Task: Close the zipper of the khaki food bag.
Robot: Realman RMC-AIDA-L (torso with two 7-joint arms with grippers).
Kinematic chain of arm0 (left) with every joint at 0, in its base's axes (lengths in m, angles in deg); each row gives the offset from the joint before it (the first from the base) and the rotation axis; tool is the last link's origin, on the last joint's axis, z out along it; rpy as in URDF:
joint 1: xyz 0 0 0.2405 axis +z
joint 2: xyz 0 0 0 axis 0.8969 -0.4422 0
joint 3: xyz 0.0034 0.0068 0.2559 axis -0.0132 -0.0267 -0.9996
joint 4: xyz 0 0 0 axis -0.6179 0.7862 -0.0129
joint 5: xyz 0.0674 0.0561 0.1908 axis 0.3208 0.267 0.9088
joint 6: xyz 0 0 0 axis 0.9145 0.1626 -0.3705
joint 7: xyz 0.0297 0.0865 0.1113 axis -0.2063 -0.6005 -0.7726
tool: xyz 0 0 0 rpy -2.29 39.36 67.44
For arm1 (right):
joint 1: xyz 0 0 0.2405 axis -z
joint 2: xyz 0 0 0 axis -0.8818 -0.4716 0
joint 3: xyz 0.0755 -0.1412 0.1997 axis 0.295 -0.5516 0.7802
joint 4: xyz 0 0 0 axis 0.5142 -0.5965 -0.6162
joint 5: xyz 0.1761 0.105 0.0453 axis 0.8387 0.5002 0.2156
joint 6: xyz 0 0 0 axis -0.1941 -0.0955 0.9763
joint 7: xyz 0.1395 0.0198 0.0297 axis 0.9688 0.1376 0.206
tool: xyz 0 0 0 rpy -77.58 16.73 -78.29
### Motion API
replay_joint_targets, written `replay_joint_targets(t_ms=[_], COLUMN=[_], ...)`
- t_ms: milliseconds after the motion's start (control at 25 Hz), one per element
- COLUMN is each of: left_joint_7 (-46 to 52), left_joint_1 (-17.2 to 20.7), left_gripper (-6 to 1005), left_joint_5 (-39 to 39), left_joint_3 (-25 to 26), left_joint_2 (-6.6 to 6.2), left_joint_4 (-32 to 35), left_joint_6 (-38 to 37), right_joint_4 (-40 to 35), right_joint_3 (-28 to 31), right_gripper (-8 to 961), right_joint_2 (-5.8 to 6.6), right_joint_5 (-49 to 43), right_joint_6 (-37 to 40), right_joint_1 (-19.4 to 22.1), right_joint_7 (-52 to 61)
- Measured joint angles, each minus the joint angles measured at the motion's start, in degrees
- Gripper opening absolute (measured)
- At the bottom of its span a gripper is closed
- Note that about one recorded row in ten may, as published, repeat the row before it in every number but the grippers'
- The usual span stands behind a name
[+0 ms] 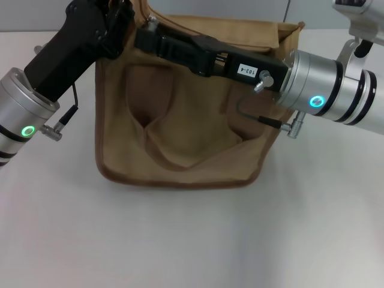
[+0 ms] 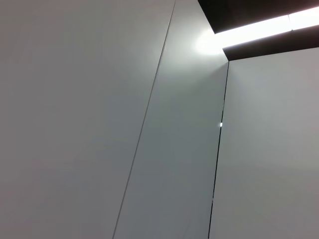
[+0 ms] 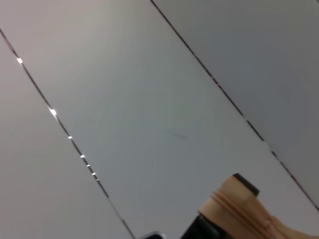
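Observation:
The khaki food bag [image 1: 180, 132] stands upright on the white table in the head view, its front pocket and brown bottom trim facing me. My left gripper [image 1: 118, 17] reaches in from the left to the bag's top left corner. My right gripper [image 1: 146, 33] stretches from the right across the bag's top edge, its tip close to the left gripper. The zipper runs under the two grippers, and its silver slider shows at my right gripper's tip. The right wrist view shows only a strip of tan bag fabric [image 3: 234, 211] against wall panels. The left wrist view shows none of the task's things.
The white table [image 1: 192, 240] spreads in front of the bag and to both sides. The left wrist view shows only grey wall panels [image 2: 99, 119] and a bright light strip [image 2: 259, 25].

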Motion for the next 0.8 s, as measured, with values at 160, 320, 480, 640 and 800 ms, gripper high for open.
replay_joint_targets(t_ms=[160,320,480,640,800], left_joint_7=[0.00,0.00,0.00,0.00,0.00], left_joint_1=[0.06,0.06,0.05,0.09,0.10], left_gripper=[52,54,55,57,58], left_joint_5=[0.02,0.02,0.01,0.00,0.00], left_joint_3=[0.00,0.00,0.00,0.00,0.00], left_joint_2=[-0.01,0.00,0.00,0.00,0.00], left_joint_4=[-0.03,-0.07,-0.12,-0.12,-0.12], left_joint_6=[0.22,0.47,0.52,0.61,0.63], right_joint_4=[0.08,0.04,0.01,0.05,0.09], right_joint_3=[0.21,0.21,0.12,0.09,0.07], right_gripper=[325,317,308,299,252], right_joint_2=[0.00,0.00,0.00,0.00,0.00], right_joint_5=[0.06,0.22,0.26,0.29,0.30], right_joint_6=[-2.23,-2.31,-2.37,-2.40,-2.48], right_joint_1=[0.05,0.11,0.11,0.10,0.15], right_joint_7=[0.14,0.16,0.18,0.20,0.22])
